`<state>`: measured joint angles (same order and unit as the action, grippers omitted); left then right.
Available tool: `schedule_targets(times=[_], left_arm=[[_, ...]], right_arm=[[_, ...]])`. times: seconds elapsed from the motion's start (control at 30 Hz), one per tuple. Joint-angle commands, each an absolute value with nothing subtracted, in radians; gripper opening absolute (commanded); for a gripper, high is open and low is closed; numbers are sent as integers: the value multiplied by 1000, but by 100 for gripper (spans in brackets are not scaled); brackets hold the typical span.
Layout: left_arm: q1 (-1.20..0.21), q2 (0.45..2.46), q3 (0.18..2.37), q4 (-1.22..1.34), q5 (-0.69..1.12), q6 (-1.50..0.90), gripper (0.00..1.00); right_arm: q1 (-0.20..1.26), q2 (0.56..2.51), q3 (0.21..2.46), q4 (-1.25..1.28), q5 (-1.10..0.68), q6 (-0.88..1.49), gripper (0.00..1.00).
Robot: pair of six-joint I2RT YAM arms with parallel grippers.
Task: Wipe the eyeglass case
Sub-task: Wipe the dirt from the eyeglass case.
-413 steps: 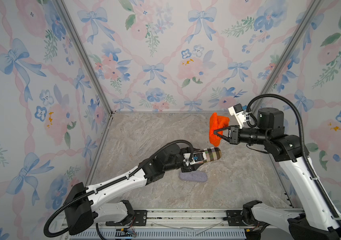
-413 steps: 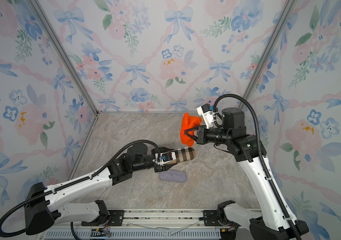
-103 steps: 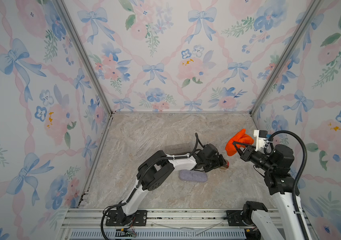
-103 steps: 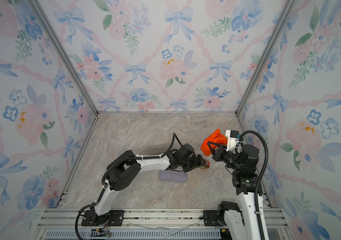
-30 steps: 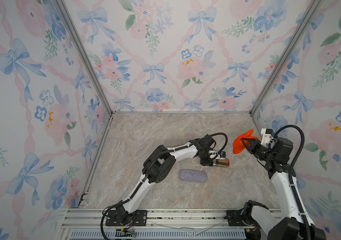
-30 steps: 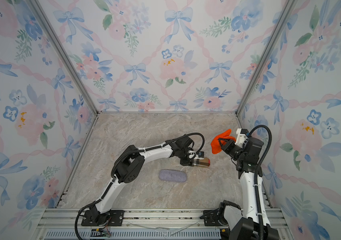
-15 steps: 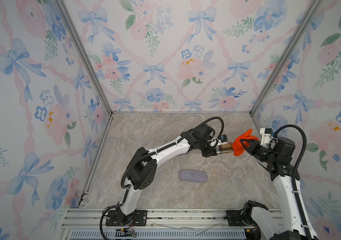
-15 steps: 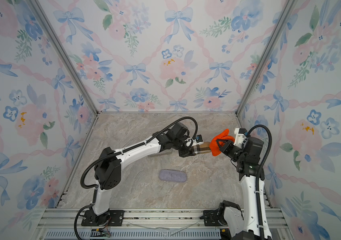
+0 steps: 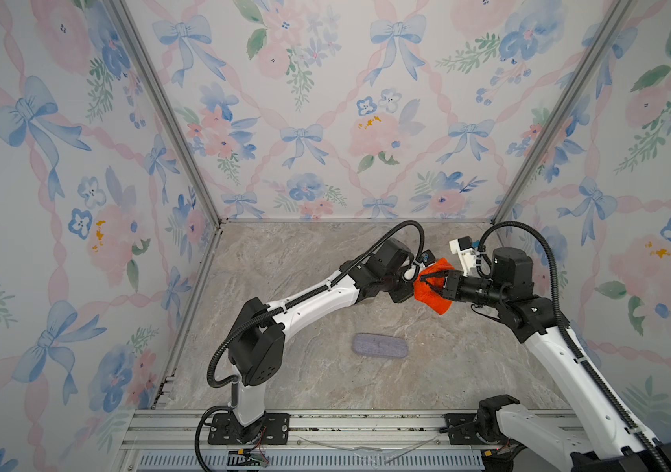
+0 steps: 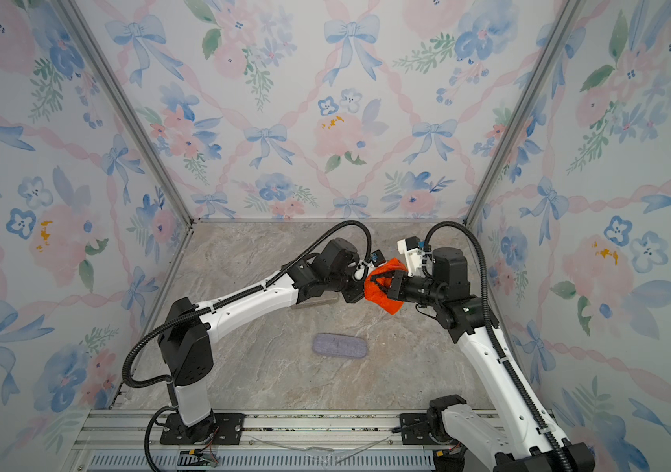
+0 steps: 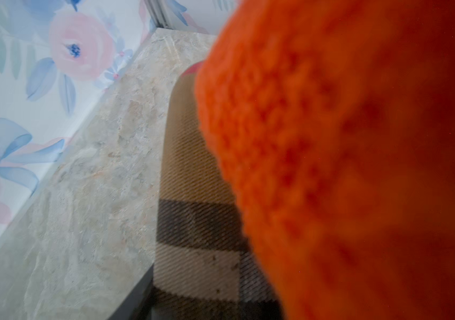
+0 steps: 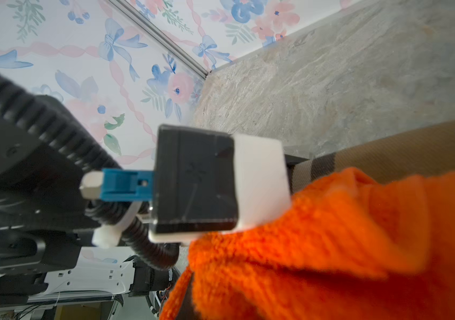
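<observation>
While left fingers pinch plaid eyeglass case tight above worktop, right fingers clamp orange cloth, cloth pressed against case side.

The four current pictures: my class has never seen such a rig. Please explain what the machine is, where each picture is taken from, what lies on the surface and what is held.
This is a robot with two arms on a rail, each ending in a two-fingered gripper. Both top views look down on the whole booth from above; the other two come from cameras on the wrists. The left gripper is shut on a plaid eyeglass case; the right gripper is shut on an orange cloth, held against that case. A lavender pouch lies on the marble table.
</observation>
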<state>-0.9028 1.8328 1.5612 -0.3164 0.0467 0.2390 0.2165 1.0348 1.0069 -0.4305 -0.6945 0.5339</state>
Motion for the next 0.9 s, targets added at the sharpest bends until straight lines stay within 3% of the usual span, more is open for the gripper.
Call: schedule_targets(times=[0.0,0.17,0.43,0.67,0.87], left_arm=[[-948,1688,1426,-128,-1,315,6],[-949,1545,1264,45,42,354,6],[-976,1518,1233,76,57,373,5],[-977,1456,1149,164,31,368,1],[-973,1452,1128,195,-16,348,0]], right_arm=[[167,1075,1055,-451,-628,485,0],[102,1052,1044,-541,-634,433,0],[339,1092,1012,-321,-636,571,0],[175,1083,988,-420,-685,506,0],[350,1086,961,-341,-643,554,0]])
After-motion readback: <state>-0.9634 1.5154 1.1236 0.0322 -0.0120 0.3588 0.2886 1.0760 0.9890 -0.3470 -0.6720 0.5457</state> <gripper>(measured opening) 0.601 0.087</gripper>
